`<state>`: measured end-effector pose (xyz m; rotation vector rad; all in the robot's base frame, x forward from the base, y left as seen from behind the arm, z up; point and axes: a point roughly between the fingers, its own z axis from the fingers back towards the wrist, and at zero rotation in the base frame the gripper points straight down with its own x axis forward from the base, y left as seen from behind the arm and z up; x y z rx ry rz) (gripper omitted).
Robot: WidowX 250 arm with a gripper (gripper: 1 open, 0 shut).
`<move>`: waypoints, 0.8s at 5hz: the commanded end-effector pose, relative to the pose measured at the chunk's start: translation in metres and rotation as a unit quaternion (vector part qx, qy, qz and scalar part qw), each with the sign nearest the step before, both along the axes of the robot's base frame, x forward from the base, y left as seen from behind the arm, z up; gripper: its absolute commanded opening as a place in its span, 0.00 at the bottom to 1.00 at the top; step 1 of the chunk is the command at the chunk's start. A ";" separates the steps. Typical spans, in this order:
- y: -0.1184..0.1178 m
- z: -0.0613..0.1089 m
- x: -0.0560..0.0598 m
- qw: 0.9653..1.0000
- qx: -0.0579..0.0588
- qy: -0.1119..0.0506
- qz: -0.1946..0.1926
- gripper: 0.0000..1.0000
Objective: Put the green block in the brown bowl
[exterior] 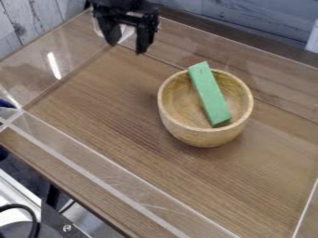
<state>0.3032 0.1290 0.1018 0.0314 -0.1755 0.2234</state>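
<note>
My gripper (pixel 128 39) hangs over the far left corner of the wooden table (pixel 99 112), fingers spread wide apart, nothing between them. The green block (pixel 209 93) is well away from me, lying inside the brown bowl (pixel 205 110) toward the right side of the table, slanted: one end sunk to the bowl's floor on the near side, the other propped up on the far rim and poking a little above it. So by my reckoning the job looks done. If I had to take it again: a stiff, flat bar, probably light, smooth enough to slip a little. I'd pinch it across its narrow width near the raised end, where the rim leaves my fingers room. The bowl looks heavy-walled and steady
</note>
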 end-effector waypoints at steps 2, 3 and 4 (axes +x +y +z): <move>0.009 0.018 -0.003 0.997 0.011 -0.070 0.016 1.00; 0.013 0.007 0.003 0.998 0.011 -0.059 0.010 1.00; 0.006 0.003 0.009 0.998 -0.009 -0.059 0.022 1.00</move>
